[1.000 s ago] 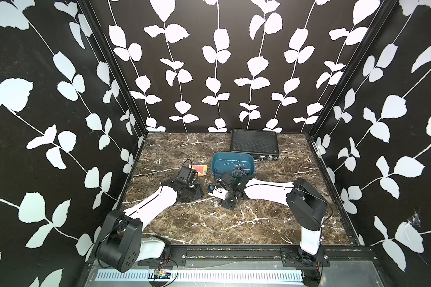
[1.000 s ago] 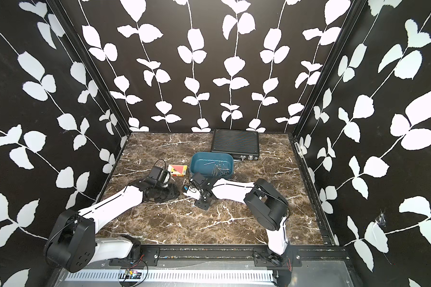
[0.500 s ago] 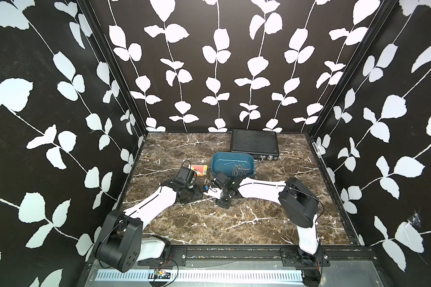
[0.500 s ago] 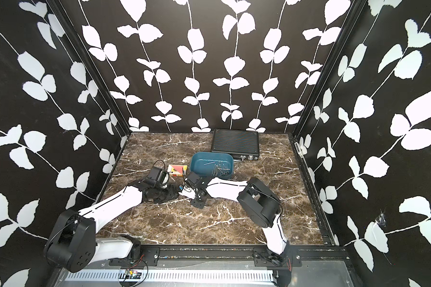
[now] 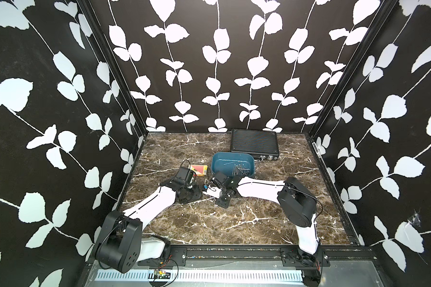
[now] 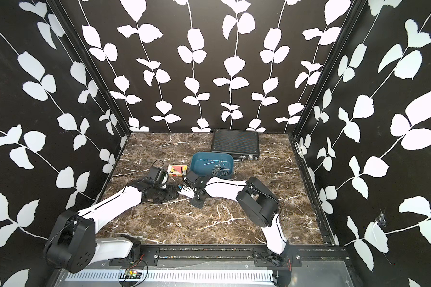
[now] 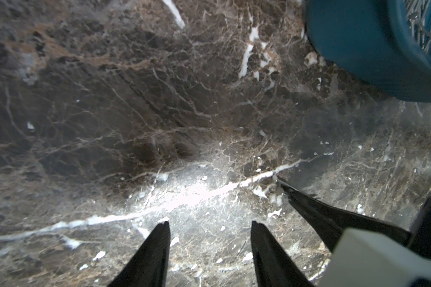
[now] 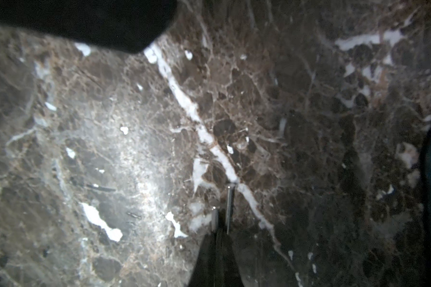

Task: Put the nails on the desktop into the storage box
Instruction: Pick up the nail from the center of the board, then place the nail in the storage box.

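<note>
- Your right gripper [image 8: 218, 232] has its jaws pressed together on a nail [image 8: 230, 208]. The pin sticks out ahead of the tips with its head farthest from them, so it looks pinched near one end. I judge that a quick swing could make it pivot or slide out.
- A shorter glint [image 8: 214, 215] sits just beside that pin at the jaw tips. I cannot tell whether it is a second nail in the pinch or a loose one. If it is only half caught, it may drop onto the desktop [image 8: 110, 149] as you lift, where the white veins would hide it.
- Your left gripper [image 7: 210, 227] hangs with its jaws apart and nothing between them. The right one's fingers [image 7: 309, 208] lie near, off to one side of its tips, so a careless lift risks a knock.
- The storage box [image 5: 215, 161] stands near, off to the side of the right jaws, with a heap of nails [image 5: 239, 170] inside. Carry too low and you may catch its wall and shove it. Let go too high and the pin may bounce out over the shallow rim.
</note>
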`<act>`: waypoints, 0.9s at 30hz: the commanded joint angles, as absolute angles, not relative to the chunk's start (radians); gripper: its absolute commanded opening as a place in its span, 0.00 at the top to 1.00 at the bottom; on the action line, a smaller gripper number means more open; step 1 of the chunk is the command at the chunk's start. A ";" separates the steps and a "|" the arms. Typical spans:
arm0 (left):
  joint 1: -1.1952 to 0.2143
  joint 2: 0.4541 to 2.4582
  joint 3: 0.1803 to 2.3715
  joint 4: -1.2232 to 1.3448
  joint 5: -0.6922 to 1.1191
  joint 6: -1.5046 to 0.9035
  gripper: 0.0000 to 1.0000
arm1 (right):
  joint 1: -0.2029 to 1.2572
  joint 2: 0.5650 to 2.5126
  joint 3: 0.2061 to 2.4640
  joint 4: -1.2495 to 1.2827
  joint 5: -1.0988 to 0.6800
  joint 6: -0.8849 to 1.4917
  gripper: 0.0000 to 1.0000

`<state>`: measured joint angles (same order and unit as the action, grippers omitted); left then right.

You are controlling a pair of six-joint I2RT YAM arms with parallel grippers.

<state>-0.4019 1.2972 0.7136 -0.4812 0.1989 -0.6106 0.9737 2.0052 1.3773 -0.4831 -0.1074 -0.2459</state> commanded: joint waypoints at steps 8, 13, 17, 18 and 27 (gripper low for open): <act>-0.394 1.325 0.729 -0.473 0.218 -0.595 0.46 | 0.903 1.826 1.378 -0.510 -0.127 -0.146 1.00; -0.393 1.342 0.726 -0.452 0.232 -0.604 0.46 | 0.803 1.749 1.369 -0.478 -0.186 -0.016 1.00; -0.394 1.350 0.726 -0.443 0.238 -0.610 0.46 | 0.700 1.745 1.405 -0.479 -0.147 0.121 1.00; -0.394 1.350 0.727 -0.445 0.238 -0.610 0.46 | 0.674 1.756 1.417 -0.481 -0.123 0.159 1.00; -0.394 1.319 0.726 -0.474 0.232 -0.619 0.46 | 0.514 1.908 1.439 -0.408 -0.044 0.412 1.00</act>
